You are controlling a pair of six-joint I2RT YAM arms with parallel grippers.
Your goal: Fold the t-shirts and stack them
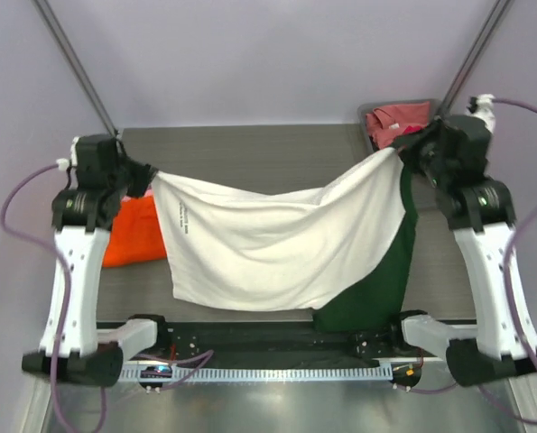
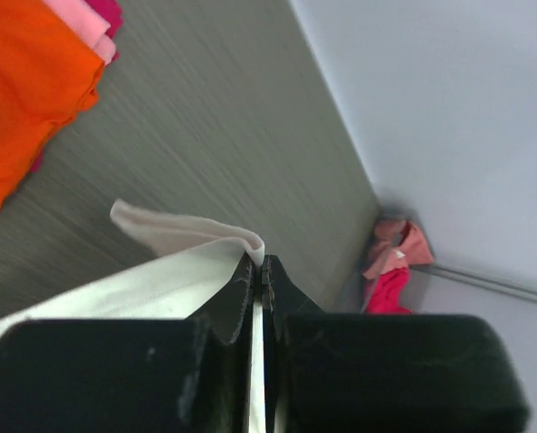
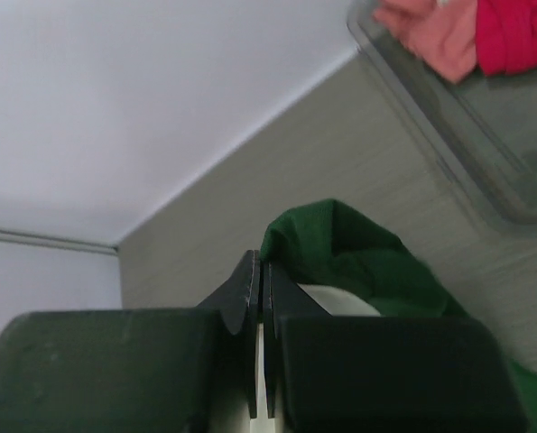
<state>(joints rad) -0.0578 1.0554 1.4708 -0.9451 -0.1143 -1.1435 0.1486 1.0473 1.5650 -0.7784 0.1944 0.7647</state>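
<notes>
T-shirt point(image 1: 268, 244) clenched in left tool point(image 1: 146, 176) and right tool point(image 1: 403, 155) (orange tee point(image 1: 134, 230) alongside, tray point(image 3: 503, 126) behind)

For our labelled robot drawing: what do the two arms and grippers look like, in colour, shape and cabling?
The left arm and right arm have smooth white shells, black joint housings and black bases. A lilac cable loops beside each. The left gripper and right gripper have black fingers tapering to thin tips. No markings are legible.
</notes>
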